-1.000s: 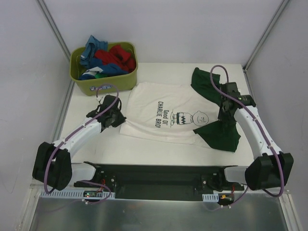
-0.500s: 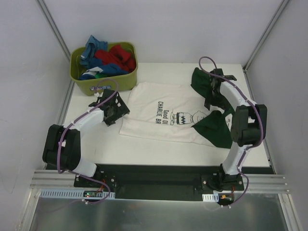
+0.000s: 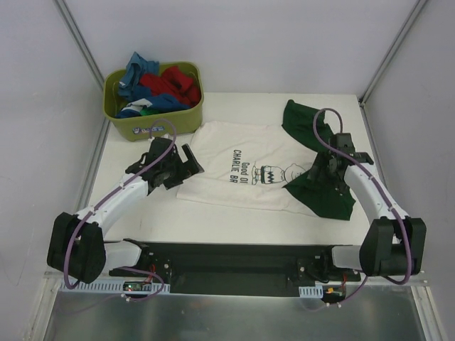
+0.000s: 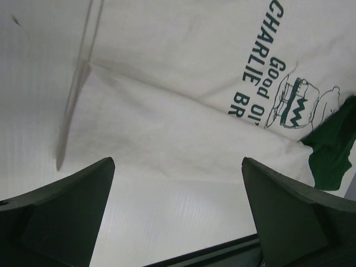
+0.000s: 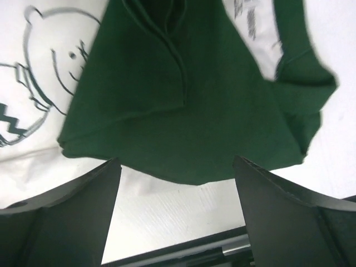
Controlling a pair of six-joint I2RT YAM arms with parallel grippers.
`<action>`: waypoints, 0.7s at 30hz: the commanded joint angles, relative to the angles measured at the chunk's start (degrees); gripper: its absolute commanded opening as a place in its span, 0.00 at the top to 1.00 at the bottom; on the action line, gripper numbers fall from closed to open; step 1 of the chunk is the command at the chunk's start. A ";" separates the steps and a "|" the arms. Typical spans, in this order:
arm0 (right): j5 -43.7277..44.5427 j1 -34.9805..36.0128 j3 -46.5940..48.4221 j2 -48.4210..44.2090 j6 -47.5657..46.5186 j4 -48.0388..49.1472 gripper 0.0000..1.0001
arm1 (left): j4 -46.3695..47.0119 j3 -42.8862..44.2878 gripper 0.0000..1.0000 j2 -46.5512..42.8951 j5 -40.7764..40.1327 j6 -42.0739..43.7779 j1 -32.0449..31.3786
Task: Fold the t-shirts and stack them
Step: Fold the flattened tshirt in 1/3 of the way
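A cream t-shirt (image 3: 234,167) with a black Charlie Brown print lies on the table with its near side folded over, with one dark green sleeve (image 3: 302,117) at the back right and another (image 3: 323,193) at the front right. My left gripper (image 3: 188,165) hovers open at the shirt's left edge. In the left wrist view the near edge of the cream cloth (image 4: 183,111) shows between the left gripper's fingertips, with bare table nearer. My right gripper (image 3: 318,176) stands open over the near sleeve. In the right wrist view the right gripper (image 5: 175,214) is empty, just short of the sleeve's (image 5: 183,105) hem.
An olive-green tub (image 3: 153,124) at the back left holds more t-shirts: blue (image 3: 134,71), red (image 3: 170,82) and a bit of green. White walls and metal posts close in the table. A black rail (image 3: 234,256) runs along the near edge.
Both grippers went from shut to open and let go of the cream shirt. The left one shifted slightly right. The right arm swung back, then came forward over the near sleeve.
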 commanded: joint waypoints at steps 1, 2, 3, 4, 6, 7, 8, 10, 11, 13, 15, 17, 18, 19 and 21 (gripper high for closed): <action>-6.37 -2.40 -5.72 -0.12 2.67 6.73 0.21 | 3.16 -2.51 0.01 0.80 3.05 -0.24 -1.41; -6.55 -2.75 -5.90 1.02 2.59 7.17 0.28 | 3.60 -2.95 0.01 0.98 3.14 -0.33 -1.41; -6.46 -3.02 -6.08 1.72 2.67 7.61 0.35 | 4.56 -3.65 0.01 1.42 3.14 -0.51 -1.41; -6.29 -3.37 -5.99 2.60 2.76 8.05 0.42 | 5.27 -4.00 0.01 2.03 3.40 -0.68 -1.41; -6.46 -3.81 -5.99 5.15 2.93 8.40 0.45 | 6.59 -4.45 0.00 3.52 4.19 -0.69 -1.50; -6.72 -3.99 -6.08 5.94 3.02 9.80 0.46 | 6.86 -4.62 0.01 4.05 4.28 -0.77 -1.41; -6.90 -3.90 -5.91 7.52 3.20 10.33 0.48 | 7.12 -4.54 0.01 4.58 4.46 -0.43 -1.50; -7.16 -3.99 -5.12 9.10 3.20 10.95 0.51 | 7.30 -4.27 0.01 5.90 4.02 -0.07 -1.50; -7.08 -3.99 -4.33 10.51 3.11 11.13 0.51 | 7.39 -4.19 0.01 6.16 3.84 0.02 -1.50; -6.99 -3.90 -3.89 11.74 3.29 12.00 0.53 | 7.65 -4.01 0.01 7.22 3.76 0.10 -1.50; -7.08 -5.03 -3.27 13.59 3.29 12.45 0.54 | 7.65 -4.10 0.01 8.18 3.40 0.19 -1.41; -7.60 -5.31 -2.92 15.34 3.55 12.53 0.60 | 7.56 -4.18 0.01 8.62 2.79 0.19 -1.41; -7.86 -5.31 -2.92 15.61 3.64 12.62 0.64 | 7.56 -4.27 0.01 8.89 2.70 0.11 -1.41; -8.21 -5.39 -3.00 15.79 3.64 13.23 0.72 | 7.56 -4.45 0.01 9.06 2.79 0.11 -1.41; -8.39 -5.39 -3.00 15.53 3.64 13.59 0.79 | 7.56 -4.36 0.01 9.33 2.87 0.19 -1.41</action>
